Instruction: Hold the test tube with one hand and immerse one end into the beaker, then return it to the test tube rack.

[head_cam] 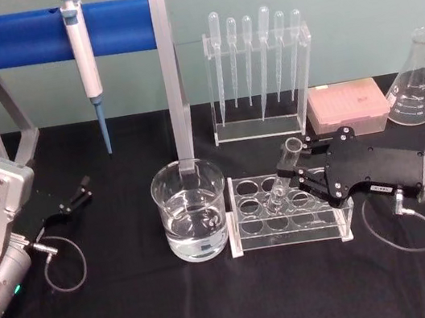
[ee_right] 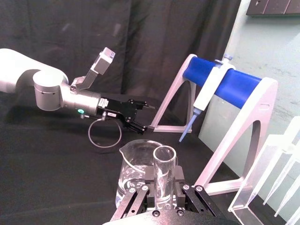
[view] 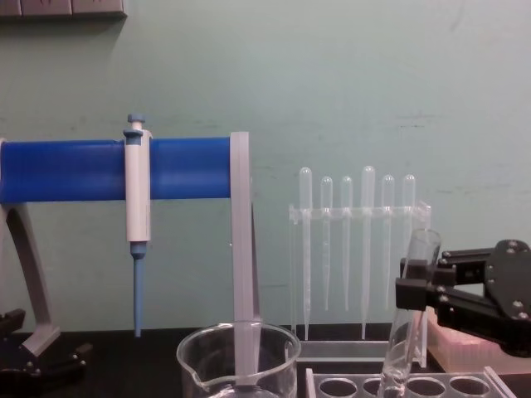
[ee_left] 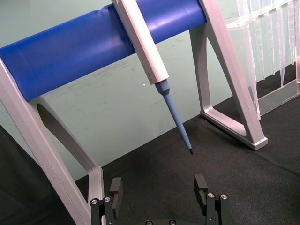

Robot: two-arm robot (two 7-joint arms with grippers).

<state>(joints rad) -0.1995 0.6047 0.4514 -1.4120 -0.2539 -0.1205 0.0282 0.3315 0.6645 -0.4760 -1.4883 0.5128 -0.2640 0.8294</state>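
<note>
The test tube (head_cam: 285,170) is a clear glass tube leaning in the clear rack (head_cam: 247,231), its lower end in a rack hole. My right gripper (head_cam: 301,162) is shut on its upper part, just below the rim. In the right wrist view the tube (ee_right: 164,176) stands between the two black fingers (ee_right: 149,188). From the chest view the tube (view: 408,319) tilts, held by the right gripper (view: 417,292). The beaker (head_cam: 191,210), wide and holding water, stands left of the rack. My left gripper (head_cam: 81,192) rests open near the table's left, away from both.
A blue-barred stand (head_cam: 53,35) with a blue-tipped pipettor (head_cam: 84,62) is at the back left. A clear rack of plastic pipettes (head_cam: 257,62), a pink tip box (head_cam: 348,108) and a conical flask (head_cam: 418,80) line the back right.
</note>
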